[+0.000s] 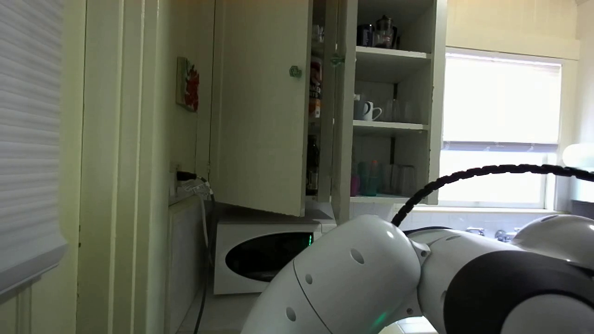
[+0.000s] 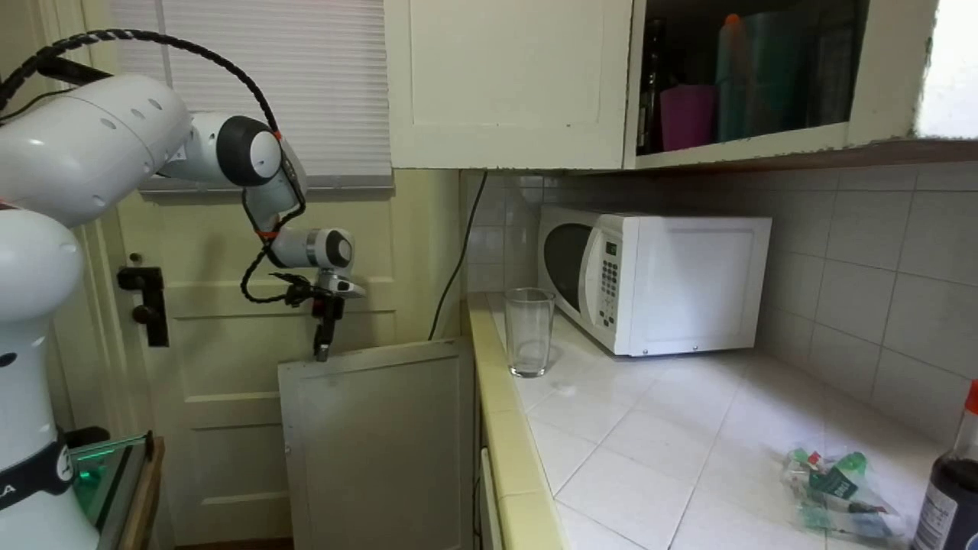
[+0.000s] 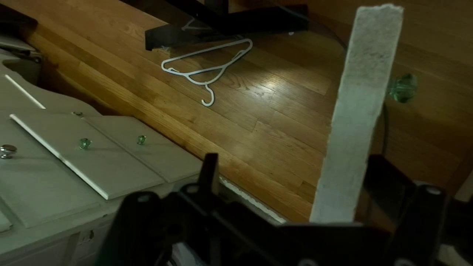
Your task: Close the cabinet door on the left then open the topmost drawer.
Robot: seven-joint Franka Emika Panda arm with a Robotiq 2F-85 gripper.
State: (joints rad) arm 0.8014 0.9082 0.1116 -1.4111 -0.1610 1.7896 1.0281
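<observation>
Since the pale grey panelled cabinet door [image 2: 382,451] is standing open beside the white-tiled tabletop [image 2: 634,458], I'm guessing we're closing it, so next it's needing pushing inward. Spread jaws are straddling its top edge. Wrist view's showing its faceted green glass knob [image 3: 405,88]; neither exterior view is.

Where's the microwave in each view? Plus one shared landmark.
In an exterior view: microwave below and left of centre, partly behind the arm.
In an exterior view: microwave right of centre, on the counter.
Wrist view: not in it.
Shared by both exterior views: purple cup, higher than the microwave.
</observation>
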